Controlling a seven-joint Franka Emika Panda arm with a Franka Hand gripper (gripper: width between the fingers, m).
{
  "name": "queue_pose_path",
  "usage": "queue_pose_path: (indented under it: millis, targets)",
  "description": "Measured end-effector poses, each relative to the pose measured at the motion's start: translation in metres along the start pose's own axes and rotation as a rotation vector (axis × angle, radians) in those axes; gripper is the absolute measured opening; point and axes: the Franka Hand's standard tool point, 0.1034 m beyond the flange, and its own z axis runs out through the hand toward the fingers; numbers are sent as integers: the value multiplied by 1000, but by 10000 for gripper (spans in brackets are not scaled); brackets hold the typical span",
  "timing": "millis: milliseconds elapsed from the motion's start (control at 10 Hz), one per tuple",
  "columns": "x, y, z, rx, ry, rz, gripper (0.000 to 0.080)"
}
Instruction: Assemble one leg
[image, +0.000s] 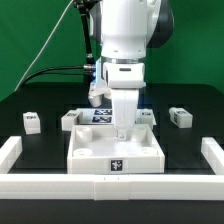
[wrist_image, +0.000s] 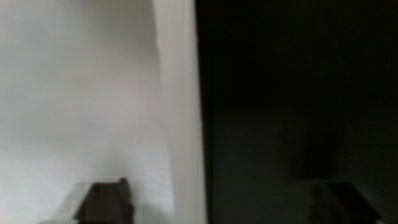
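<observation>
The large white square panel (image: 95, 148) lies on the black table in the middle of the exterior view. My gripper (image: 122, 131) reaches down at the panel's far rim. In the wrist view my gripper (wrist_image: 222, 203) is open, with one dark fingertip (wrist_image: 107, 202) over the white panel (wrist_image: 80, 90) and the other over the black table; the raised rim (wrist_image: 175, 100) runs between them. It holds nothing. Small white legs lie behind the panel: one (image: 32, 121) at the far left, one (image: 69, 120), one (image: 148, 117) and one (image: 181, 116) at the right.
The marker board (image: 100, 115) lies behind the panel, partly hidden by my arm. White rails stand at the exterior view's left (image: 10, 153), right (image: 213, 155) and front (image: 110, 186). A black cable hangs at the back left.
</observation>
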Motion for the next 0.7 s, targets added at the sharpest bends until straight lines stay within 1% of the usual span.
queue_pose_path:
  millis: [100, 200, 300, 400, 500, 700]
  targets:
    - [0, 0, 0, 0, 0, 0, 393]
    - [0, 0, 0, 0, 0, 0, 211]
    - [0, 0, 0, 0, 0, 0, 82]
    - [0, 0, 0, 1, 0, 3, 82]
    - [0, 0, 0, 1, 0, 3, 58]
    - [0, 0, 0, 1, 0, 3, 58]
